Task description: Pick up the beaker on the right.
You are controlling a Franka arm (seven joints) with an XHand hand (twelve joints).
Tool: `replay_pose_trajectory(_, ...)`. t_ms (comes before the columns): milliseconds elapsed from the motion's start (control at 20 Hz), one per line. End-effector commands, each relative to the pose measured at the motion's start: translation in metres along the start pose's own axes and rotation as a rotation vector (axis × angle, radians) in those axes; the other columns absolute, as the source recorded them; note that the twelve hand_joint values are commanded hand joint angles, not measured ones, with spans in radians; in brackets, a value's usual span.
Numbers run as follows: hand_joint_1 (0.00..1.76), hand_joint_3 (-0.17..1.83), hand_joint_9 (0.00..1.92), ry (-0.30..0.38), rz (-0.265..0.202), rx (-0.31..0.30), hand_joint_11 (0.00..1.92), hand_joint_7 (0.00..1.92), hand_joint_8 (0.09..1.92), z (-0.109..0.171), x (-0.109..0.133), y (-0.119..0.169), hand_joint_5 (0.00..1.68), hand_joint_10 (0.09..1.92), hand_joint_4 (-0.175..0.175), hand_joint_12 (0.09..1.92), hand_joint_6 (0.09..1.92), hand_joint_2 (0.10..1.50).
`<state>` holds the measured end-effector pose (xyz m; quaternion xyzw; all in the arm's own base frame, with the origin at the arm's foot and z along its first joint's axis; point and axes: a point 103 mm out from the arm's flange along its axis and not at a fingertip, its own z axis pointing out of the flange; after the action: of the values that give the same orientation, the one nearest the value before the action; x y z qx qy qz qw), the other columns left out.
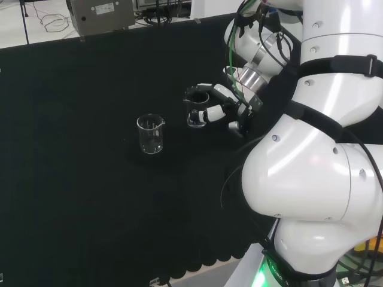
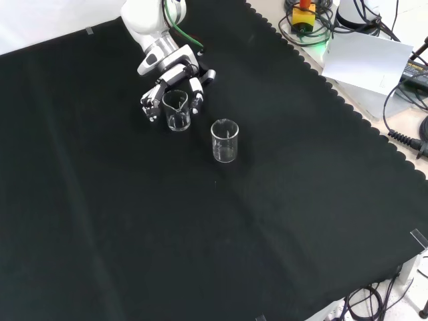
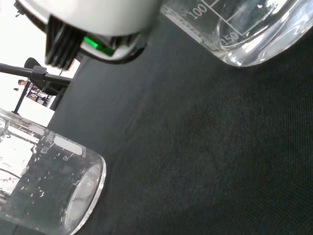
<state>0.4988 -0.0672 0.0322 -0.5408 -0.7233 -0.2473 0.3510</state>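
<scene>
Two small clear glass beakers are seen against the black cloth. In the head view the left one (image 1: 150, 134) stands free, while the right one (image 1: 196, 110) sits inside the black and white robot hand (image 1: 222, 109). The fingers stand open on either side of it, not yet grasping it. In the front view that beaker (image 2: 176, 110) is up and to the left of the free beaker (image 2: 225, 140), with the hand (image 2: 175, 81) reaching down from the top; the two glasses are near each other but apart. Whether the base of the beaker between the fingers rests on the cloth is hard to judge from these angles.

The black cloth (image 2: 200, 234) lies bare and wide below and to the left of the beakers in the front view, and its scalloped edge (image 2: 348, 107) runs well clear of them on the right.

In the wrist view both beakers, one (image 3: 234, 29) and the other (image 3: 44, 191), carry white graduation lines and numbers, the lower-left one also with a white marking patch.

Beyond the cloth's edge in the front view lie a sheet of white paper (image 2: 368, 60) and black cables (image 2: 408, 114). A grey metal box (image 1: 102, 15) stands past the far edge in the head view.
</scene>
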Motion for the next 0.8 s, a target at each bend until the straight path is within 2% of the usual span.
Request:
replay_pose_trajectory(50, 0.98, 0.62, 0.49, 0.004, -0.002, -0.017, 0.05, 0.39, 0.68, 0.0002, 0.0016, 0.0008, 0.42, 0.60, -0.024, 1.38, 0.54, 0.49)
replay_pose_trajectory(200, 0.98, 0.62, 0.50, 0.004, 0.001, -0.027, 0.06, 0.40, 0.68, -0.0006, 0.0030, 0.0026, 0.42, 0.60, -0.024, 1.38, 0.55, 0.50)
replay_pose_trajectory(400, 1.02, 0.64, 0.60, 0.004, 0.016, -0.034, 0.14, 0.52, 0.67, 0.0000, 0.0013, 0.0037, 0.66, 0.58, -0.019, 1.35, 0.78, 0.57)
replay_pose_trajectory(600, 1.05, 0.64, 0.65, 0.009, 0.026, -0.037, 0.19, 0.56, 0.67, 0.0035, -0.0009, 0.0035, 0.76, 0.57, -0.021, 1.34, 0.84, 0.59)
replay_pose_trajectory(650, 1.06, 0.65, 0.68, 0.006, 0.033, -0.057, 0.21, 0.60, 0.67, 0.0029, -0.0006, 0.0031, 0.82, 0.57, -0.022, 1.33, 0.83, 0.60)
replay_pose_trajectory(750, 1.09, 0.45, 0.79, -0.012, 0.042, -0.112, 0.31, 0.73, 0.65, 0.0005, 0.0018, 0.0020, 1.03, 0.55, 0.047, 1.32, 0.81, 0.78)
replay_pose_trajectory(800, 1.10, 0.34, 0.82, -0.021, 0.044, -0.124, 0.34, 0.76, 0.63, -0.0006, 0.0037, 0.0020, 1.09, 0.52, 0.070, 1.31, 0.78, 0.85)
